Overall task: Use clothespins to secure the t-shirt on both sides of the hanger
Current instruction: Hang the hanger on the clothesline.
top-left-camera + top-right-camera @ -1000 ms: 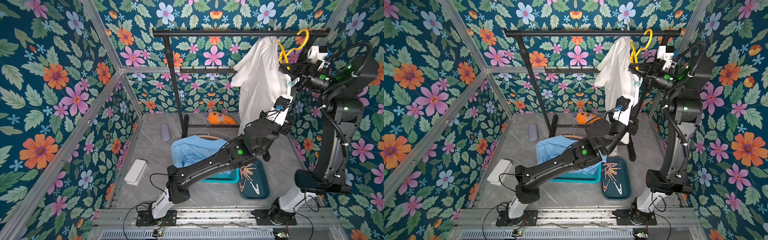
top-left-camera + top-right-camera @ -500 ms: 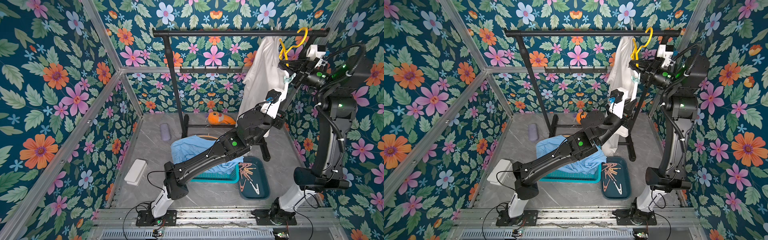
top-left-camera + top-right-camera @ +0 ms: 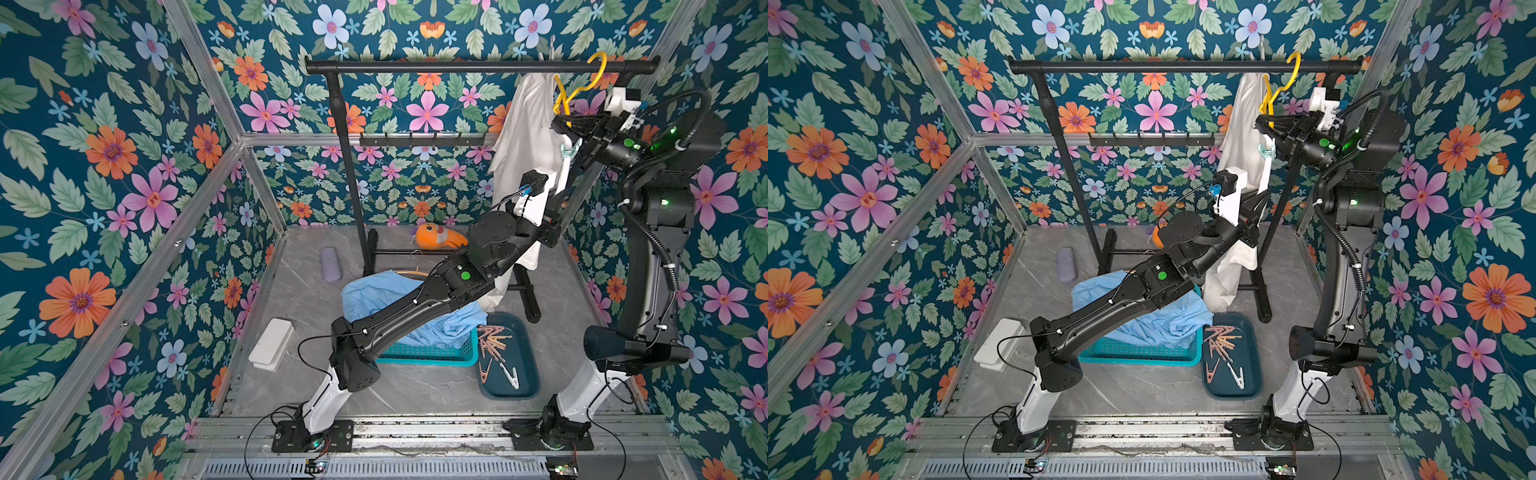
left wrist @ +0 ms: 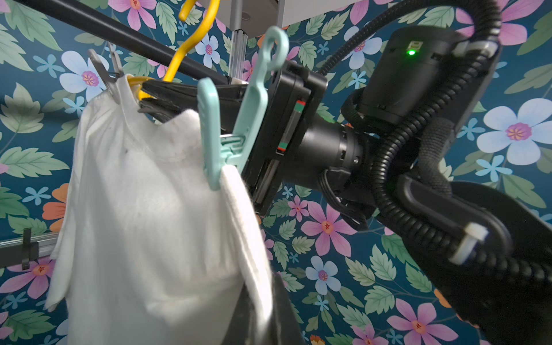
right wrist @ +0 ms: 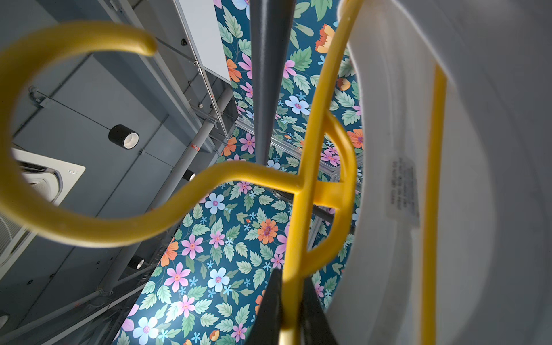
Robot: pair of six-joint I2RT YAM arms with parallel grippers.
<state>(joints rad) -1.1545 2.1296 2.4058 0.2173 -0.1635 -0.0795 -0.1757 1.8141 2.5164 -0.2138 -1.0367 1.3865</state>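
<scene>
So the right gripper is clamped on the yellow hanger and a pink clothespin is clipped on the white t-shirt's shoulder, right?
Not quite: the clothespin is mint green, not pink, as the left wrist view shows. It is clipped on the shoulder of the white t-shirt, and the right gripper is clamped on the yellow hanger.

my top views are bright, evenly lit and sharp, bowing toward the frame edges; in the right wrist view the hanger (image 5: 89, 234) looks blurred.

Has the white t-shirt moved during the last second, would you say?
Yes: the white t-shirt turned narrower, its edge drawing back from the black hook strip.
</scene>
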